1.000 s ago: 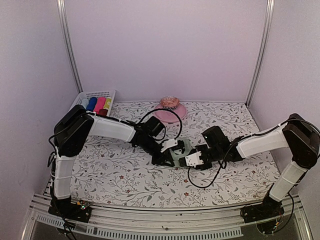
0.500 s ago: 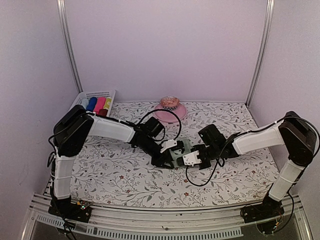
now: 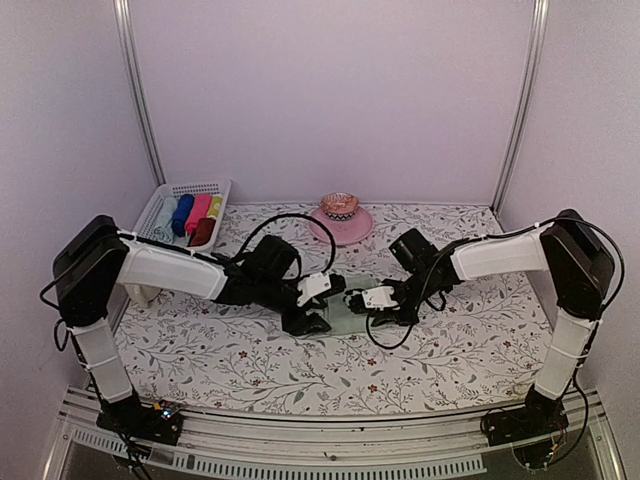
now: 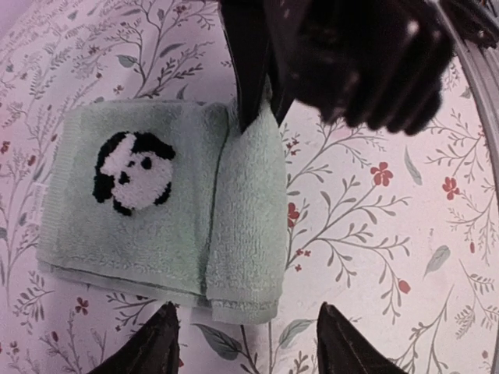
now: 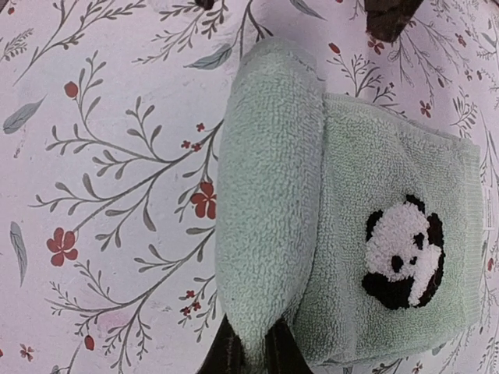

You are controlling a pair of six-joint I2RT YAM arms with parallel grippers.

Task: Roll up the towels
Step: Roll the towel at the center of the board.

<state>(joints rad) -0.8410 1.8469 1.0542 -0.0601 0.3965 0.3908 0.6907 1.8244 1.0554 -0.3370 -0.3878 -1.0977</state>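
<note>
Both arms stretch low and inward, wrists facing each other. The right gripper (image 5: 249,354) is pinched on the plump rolled edge of the pale green terry towel (image 5: 374,179) — fuzzy panda motif (image 5: 401,253) up — which lies on the floral table cover (image 5: 117,156). The left gripper (image 4: 253,343) stands parted at the roll's opposite end.

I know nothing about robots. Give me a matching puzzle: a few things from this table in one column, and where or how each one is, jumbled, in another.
1. green towel
2. white basket
3. pink plate
4. right end effector

A. far left corner
B. pinching the towel's rolled edge
C. partly rolled, mid-table
D. far side, near the middle

Pairs: 1-C, 2-A, 3-D, 4-B
</note>
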